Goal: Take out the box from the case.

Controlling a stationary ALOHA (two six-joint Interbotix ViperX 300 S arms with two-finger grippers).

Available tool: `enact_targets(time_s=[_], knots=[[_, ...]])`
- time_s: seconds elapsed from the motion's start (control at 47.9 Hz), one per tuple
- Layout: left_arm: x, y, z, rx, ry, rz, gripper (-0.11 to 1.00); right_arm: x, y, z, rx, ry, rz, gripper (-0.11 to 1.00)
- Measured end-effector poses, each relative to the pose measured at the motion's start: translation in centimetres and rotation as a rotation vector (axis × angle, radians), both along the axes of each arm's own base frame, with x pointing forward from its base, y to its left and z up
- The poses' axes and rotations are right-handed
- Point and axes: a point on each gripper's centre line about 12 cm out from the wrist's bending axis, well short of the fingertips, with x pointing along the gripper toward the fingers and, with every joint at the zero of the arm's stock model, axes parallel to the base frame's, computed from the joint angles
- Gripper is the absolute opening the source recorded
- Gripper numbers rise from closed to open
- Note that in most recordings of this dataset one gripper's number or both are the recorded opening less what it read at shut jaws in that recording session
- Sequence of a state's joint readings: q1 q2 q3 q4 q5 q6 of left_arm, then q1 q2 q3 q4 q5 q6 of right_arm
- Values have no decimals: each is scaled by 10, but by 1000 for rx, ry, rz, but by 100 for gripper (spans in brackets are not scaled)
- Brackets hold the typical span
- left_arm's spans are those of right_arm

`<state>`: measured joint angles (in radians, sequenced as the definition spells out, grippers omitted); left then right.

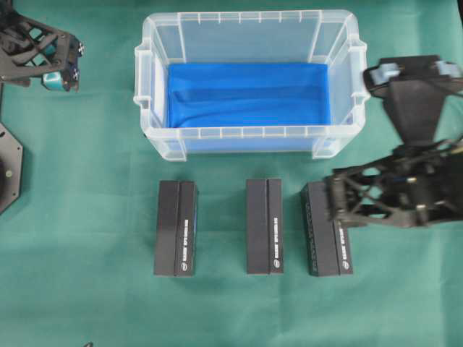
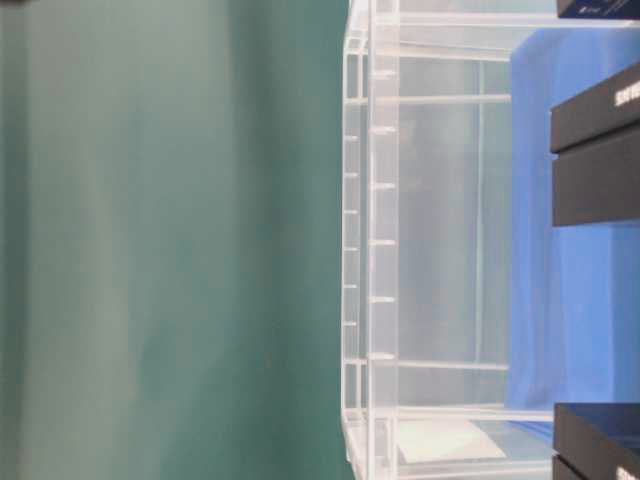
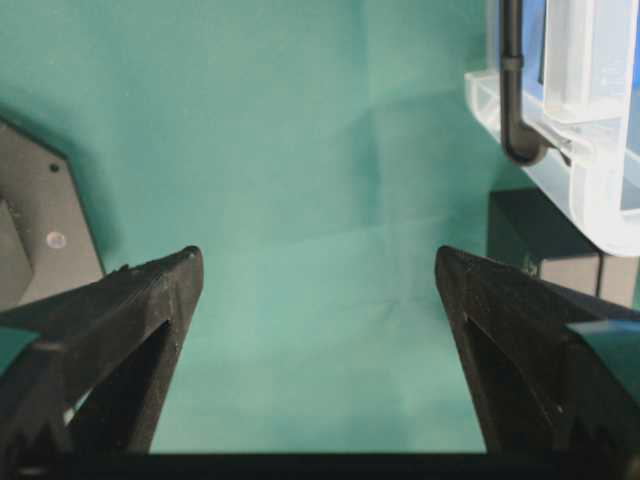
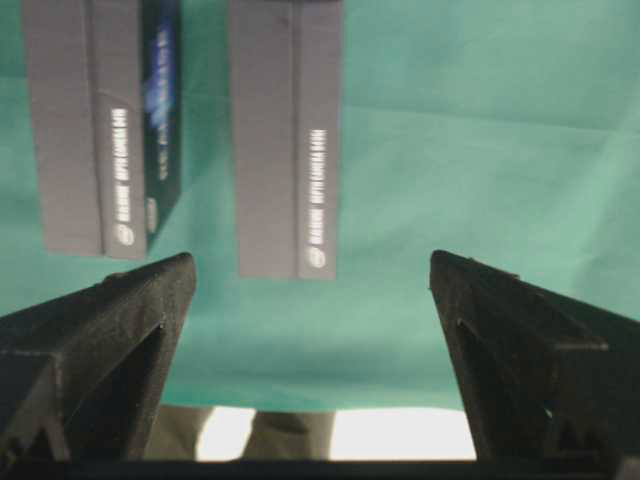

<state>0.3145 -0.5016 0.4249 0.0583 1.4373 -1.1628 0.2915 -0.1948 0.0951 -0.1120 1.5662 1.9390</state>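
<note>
Three black boxes lie in a row on the green cloth (image 1: pixel 79 217) just in front of the case (image 1: pixel 249 83), whose blue-lined bottom shows bare from overhead, so the removal looks finished. The right-hand box (image 1: pixel 318 228) sits partly under the right gripper (image 4: pixel 312 300), jaws wide and holding nothing; the left gripper (image 3: pixel 318 300), equally spread and unladen, hangs well apart. Both the table-level and overhead views show the case's ribbed wall.

Clear ribbed case (image 2: pixel 372 250) on green cloth (image 2: pixel 170 250), blue lining (image 2: pixel 570 320) behind black boxes (image 2: pixel 596 160).
</note>
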Motion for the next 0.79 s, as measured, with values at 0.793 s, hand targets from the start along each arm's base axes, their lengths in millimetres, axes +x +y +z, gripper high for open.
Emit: enact_targets(time_s=[0.793], knots=[[1, -3, 0, 0, -2, -9, 98, -81, -3, 7, 1, 12, 32, 91]])
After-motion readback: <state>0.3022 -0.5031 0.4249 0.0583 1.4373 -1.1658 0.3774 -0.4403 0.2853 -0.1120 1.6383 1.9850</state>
